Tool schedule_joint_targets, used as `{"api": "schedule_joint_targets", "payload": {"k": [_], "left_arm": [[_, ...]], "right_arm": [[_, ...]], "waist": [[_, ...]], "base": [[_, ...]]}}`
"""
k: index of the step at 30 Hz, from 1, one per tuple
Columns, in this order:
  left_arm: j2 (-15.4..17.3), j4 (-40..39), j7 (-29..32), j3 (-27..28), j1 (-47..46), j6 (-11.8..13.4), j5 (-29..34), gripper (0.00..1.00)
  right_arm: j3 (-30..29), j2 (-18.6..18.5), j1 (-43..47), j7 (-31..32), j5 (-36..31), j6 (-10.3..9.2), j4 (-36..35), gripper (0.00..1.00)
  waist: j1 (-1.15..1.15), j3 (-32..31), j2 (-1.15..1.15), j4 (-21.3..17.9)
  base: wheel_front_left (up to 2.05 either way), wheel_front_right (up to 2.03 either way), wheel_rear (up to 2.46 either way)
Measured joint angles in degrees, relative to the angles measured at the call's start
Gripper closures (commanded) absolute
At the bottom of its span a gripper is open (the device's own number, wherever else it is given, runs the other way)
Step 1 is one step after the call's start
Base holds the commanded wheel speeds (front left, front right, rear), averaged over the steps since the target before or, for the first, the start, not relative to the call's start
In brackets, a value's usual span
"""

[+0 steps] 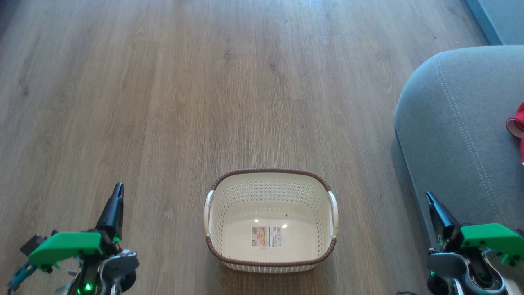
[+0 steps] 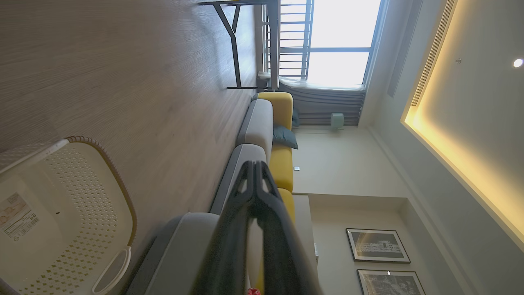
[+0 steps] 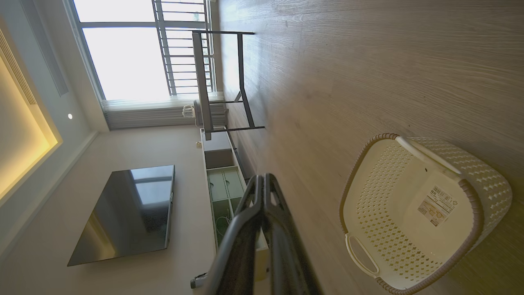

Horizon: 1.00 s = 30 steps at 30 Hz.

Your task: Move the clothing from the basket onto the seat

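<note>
Basket (image 1: 270, 190) sat upright on the wood floor (image 1: 163, 102), low centre in head view, btwn the two grippers. Its perforated walls, base & sticker (image 1: 267, 237) were in plain sight. Seat (image 1: 458, 135) stood to the robot's right of the basket, near but apart, w/ a strip of floor btwn them. Clothing (image 1: 516, 127): a bit of red fabric lay on the seat top at the head view's right edge, cut off by the frame.

L gripper (image 1: 118, 192) hung low left over the floor, well apart from the basket. Jaws were closed, tips together, gripping nothing. R gripper (image 1: 430, 200) was low right by the seat's near side; contact w/ seat couldn't be told. Jaws closed too, nothing in them.

L wrist view: L gripper (image 2: 254, 164) had its tips meeting, w/ the basket (image 2: 82, 180) at lower left. R wrist view: R gripper (image 3: 262, 177) was likewise closed, basket (image 3: 380, 196) at lower right on the floor, TV (image 3: 127, 213) on the wall.
</note>
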Motion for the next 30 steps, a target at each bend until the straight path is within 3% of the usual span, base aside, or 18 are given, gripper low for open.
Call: {"api": "schedule_joint_targets", "payload": {"k": [30], "left_arm": [[0.0,0.0,0.0,0.0,0.0,0.0,0.0,1.00]], "right_arm": [[0.0,0.0,0.0,0.0,0.0,0.00,0.0,1.00]], "waist": [[0.00,0.0,0.00,0.0]], "base": [[0.00,0.00,0.00]]}}
